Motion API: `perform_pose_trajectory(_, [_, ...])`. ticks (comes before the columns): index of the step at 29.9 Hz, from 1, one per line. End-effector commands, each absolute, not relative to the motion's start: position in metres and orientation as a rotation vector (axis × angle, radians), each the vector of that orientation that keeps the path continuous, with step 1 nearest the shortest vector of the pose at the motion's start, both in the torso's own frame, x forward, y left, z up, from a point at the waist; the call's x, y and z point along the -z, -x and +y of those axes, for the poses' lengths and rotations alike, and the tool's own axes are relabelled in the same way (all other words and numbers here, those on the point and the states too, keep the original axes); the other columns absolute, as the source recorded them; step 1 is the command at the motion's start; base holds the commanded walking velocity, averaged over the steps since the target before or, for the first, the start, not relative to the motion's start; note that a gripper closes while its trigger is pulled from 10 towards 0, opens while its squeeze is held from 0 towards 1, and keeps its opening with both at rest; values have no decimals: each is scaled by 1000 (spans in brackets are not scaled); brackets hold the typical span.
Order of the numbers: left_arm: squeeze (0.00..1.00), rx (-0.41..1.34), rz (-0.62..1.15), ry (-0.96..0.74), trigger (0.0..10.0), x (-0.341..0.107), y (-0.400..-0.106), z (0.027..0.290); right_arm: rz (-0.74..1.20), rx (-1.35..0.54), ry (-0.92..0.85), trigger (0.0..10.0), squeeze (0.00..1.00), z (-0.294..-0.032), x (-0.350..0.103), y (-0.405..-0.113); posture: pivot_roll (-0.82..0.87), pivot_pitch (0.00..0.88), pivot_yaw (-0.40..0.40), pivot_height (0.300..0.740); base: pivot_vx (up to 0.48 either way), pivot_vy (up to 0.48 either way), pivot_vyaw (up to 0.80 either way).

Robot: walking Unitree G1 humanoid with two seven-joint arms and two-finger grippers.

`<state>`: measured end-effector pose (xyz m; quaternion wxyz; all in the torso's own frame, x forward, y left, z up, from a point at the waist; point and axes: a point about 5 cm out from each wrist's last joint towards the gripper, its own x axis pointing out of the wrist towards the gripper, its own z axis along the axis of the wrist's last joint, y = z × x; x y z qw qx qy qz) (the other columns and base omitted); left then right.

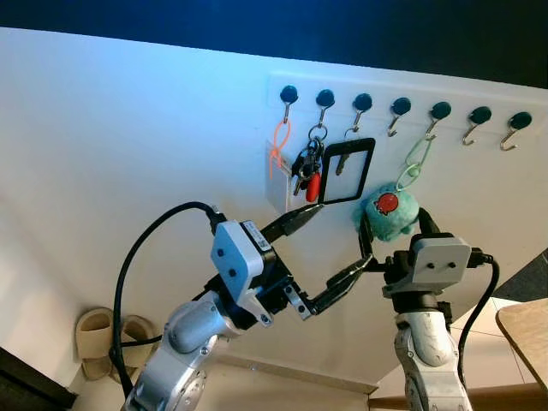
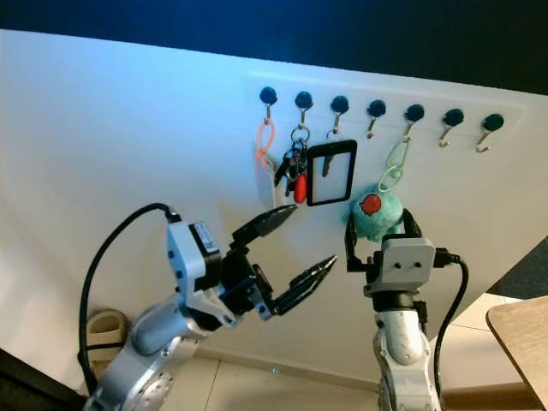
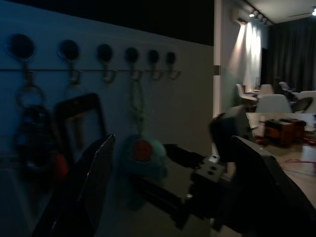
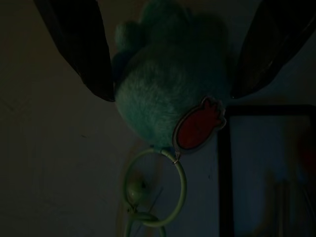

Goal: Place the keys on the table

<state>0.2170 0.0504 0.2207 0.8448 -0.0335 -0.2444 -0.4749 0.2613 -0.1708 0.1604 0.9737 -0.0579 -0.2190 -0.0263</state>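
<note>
Keys (image 1: pixel 308 171) hang lengthwise down from second hook, up and just beyond left gripper (image 1: pixel 334 250), which is wide open, empty. Right gripper (image 1: pixel 394 224) is open around teal plush toy (image 1: pixel 390 212), further right; left arm nearer.

A white wall (image 1: pixel 128 154) carries a row of dark-knobbed hooks (image 1: pixel 402 110) beneath a dark upper band. Beige slippers (image 1: pixel 107 336) lie on the pale floor (image 1: pixel 282 394) by the wall's foot. A wooden bench (image 1: pixel 527 330) corner shows on the right. Further off, ceiling spotlights (image 3: pixel 256 14) light white chairs (image 3: pixel 271 102).
</note>
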Motion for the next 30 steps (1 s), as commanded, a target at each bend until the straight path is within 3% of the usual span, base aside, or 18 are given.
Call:
perform_pose_trajectory(1, [0,972,-511,60,10000,-220,-220,53,-429,50,99,10000,0,-171,-158,-262,30,89,-43,740,0,0,0])
perform_pose_trajectory(19, [0,935,-456,-13,10000,-210,-224,58,-415,64,82,10000,0,-175,-158,-265,29,79,-47,740,0,0,0])
perform_pose_trajectory(20, [0,936,-456,-14,10000,-210,-224,58,-410,71,78,3961,0,-177,-158,-265,29,78,-47,740,0,0,0])
perform_pose_trajectory(21, [0,936,-456,-14,10000,-210,-224,58,-410,71,78,3961,0,-177,-158,-265,29,78,-47,740,0,0,0])
perform_pose_trajectory(22, [0,936,-457,-14,10000,-210,-224,58,-407,75,67,0,0,-178,-158,-266,29,78,-46,740,0,0,0])
perform_pose_trajectory(30, [0,934,-462,-14,10000,-212,-225,58,-407,71,44,0,0,-178,-159,-267,28,77,-44,740,0,0,0])
